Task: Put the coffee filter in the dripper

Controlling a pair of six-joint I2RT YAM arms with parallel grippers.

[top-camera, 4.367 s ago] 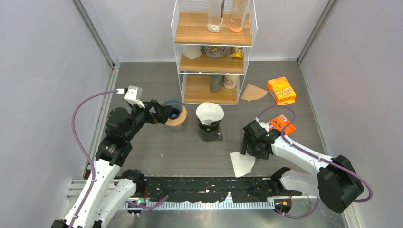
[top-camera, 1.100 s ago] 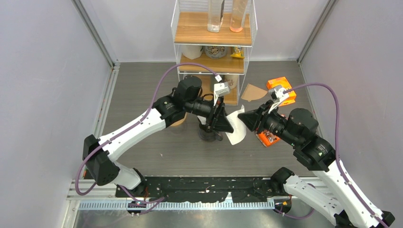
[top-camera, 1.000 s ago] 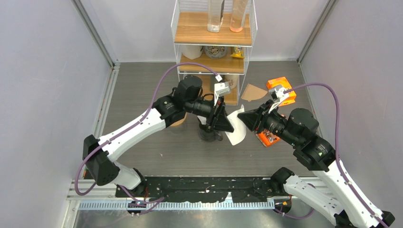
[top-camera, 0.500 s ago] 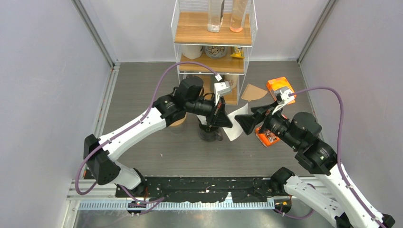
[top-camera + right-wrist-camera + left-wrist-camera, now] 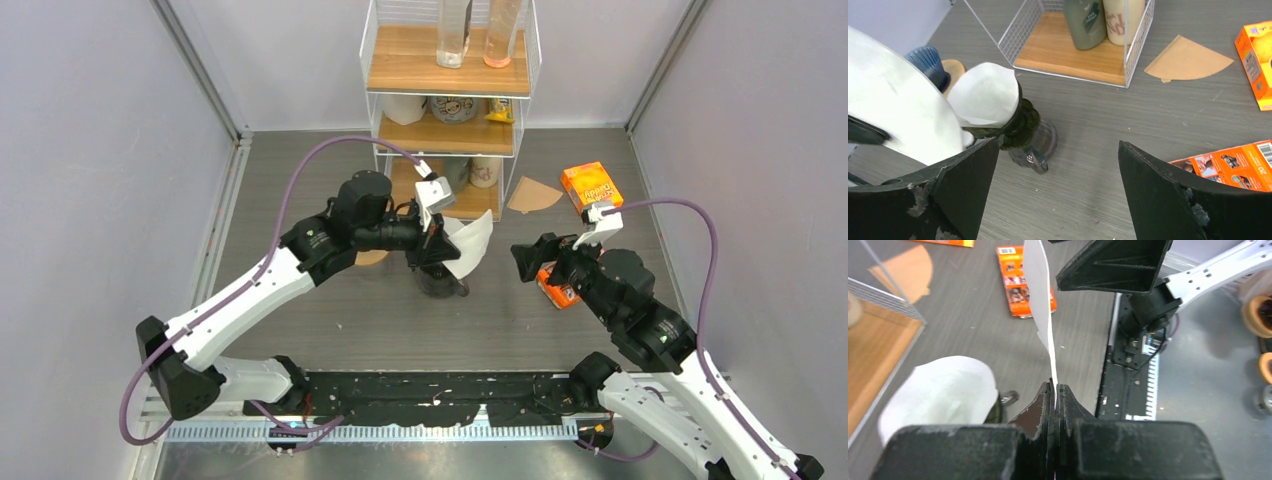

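1. L tool point(image 5: 441, 247) point(image 5: 1054, 390): clenched on the coffee filter point(image 5: 470, 243) point(image 5: 1040, 300). Jaws are pressed together on one edge of the sheet, which shows edge-on in the wrist view.
2. Coffee filter: white, clear of the tabletop point(image 5: 330, 330). It fans out ahead of the L tool's tips toward the R tool and isn't in the dripper.
3. Dripper point(image 5: 441, 278) point(image 5: 1028, 130): dark, sits on a glass server just under the L tool's tips. A second filter point(image 5: 985, 95) point(image 5: 938, 390), also white, sits in it with the open cone up.
4. R tool point(image 5: 527, 262) point(image 5: 1058, 145): released, jaws spread wide, nothing between them. It faces the L tool and has no contact w/ the held sheet.
5. Orange packet point(image 5: 556, 287) point(image 5: 1233, 160): flat on the tabletop, just below the R tool, on its right-finger side.
6. Beyond the R tool: brown filter point(image 5: 532, 194) point(image 5: 1185, 59) lies flat, w/ an orange box point(image 5: 591, 190) beside it.
7. Shelf rack point(image 5: 450, 100): stands beyond both tools, behind the dripper.
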